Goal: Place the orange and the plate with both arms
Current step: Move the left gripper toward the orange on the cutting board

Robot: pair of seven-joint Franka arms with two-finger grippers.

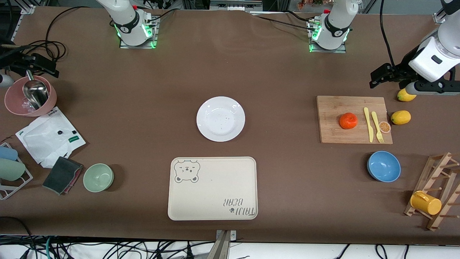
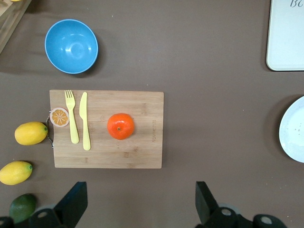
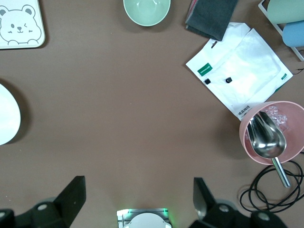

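You have a brown surface (image 1: 151, 93) filling the frame. At its centre lies the plate (image 1: 220, 118); below it, at lower centre, the cream bear tray (image 1: 212, 188). At right of centre you see a wooden cutting board (image 1: 330, 108), two lemons (image 1: 400, 117) past its right edge, a blue bowl (image 1: 383, 166) below it, and a wooden rack (image 1: 436, 187) at lower right. At left lie a pink bowl (image 1: 14, 104), a white pouch (image 1: 48, 138), a dark cloth (image 1: 61, 175) and a green bowl (image 1: 98, 177).
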